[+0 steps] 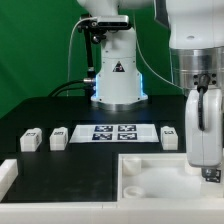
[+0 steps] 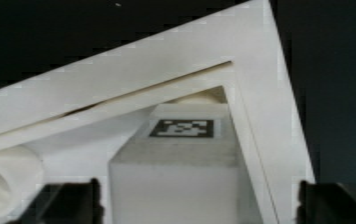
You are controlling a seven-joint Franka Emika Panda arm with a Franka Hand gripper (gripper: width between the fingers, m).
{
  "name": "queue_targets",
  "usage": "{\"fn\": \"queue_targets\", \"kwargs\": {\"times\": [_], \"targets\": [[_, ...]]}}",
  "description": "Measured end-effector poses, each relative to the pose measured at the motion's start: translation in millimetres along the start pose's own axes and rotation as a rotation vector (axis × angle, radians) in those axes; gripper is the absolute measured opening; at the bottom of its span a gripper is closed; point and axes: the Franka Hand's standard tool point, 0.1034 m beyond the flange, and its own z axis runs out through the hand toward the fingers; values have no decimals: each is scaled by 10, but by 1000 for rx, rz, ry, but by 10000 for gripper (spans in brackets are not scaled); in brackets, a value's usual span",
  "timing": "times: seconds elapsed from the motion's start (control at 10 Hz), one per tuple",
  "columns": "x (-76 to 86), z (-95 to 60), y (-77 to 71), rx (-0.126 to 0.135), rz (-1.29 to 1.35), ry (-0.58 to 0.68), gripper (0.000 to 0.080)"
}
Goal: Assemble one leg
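Observation:
In the wrist view a leg [image 2: 184, 175], a white block with a black-and-white tag [image 2: 184, 128], sits inside a corner of the large white tray-like part [image 2: 246, 60]. My gripper [image 2: 196, 205] is open and straddles this leg. A dark finger [image 2: 72, 203] stands on one side with a thin gap to the leg, the other finger [image 2: 328, 203] beside the tray wall. In the exterior view the gripper [image 1: 208, 172] hangs low over the tray part [image 1: 150, 190] at the right. Three more legs [image 1: 30, 140] [image 1: 58, 137] [image 1: 170, 136] stand on the black table.
The marker board [image 1: 113, 132] lies between the loose legs, in front of the robot base [image 1: 117, 80]. A white piece [image 1: 6, 176] shows at the exterior view's left edge. A rounded white part [image 2: 4, 186] lies next to the leg in the tray.

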Motion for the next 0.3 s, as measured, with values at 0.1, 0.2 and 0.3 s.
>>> {"fn": "queue_targets", "kwargs": {"times": [0.1, 0.2, 0.3], "targets": [[-97, -93, 23, 8, -11, -10, 642], [-188, -234, 12, 25, -17, -28, 642], [-212, -308, -24, 32, -8, -53, 647]]}}
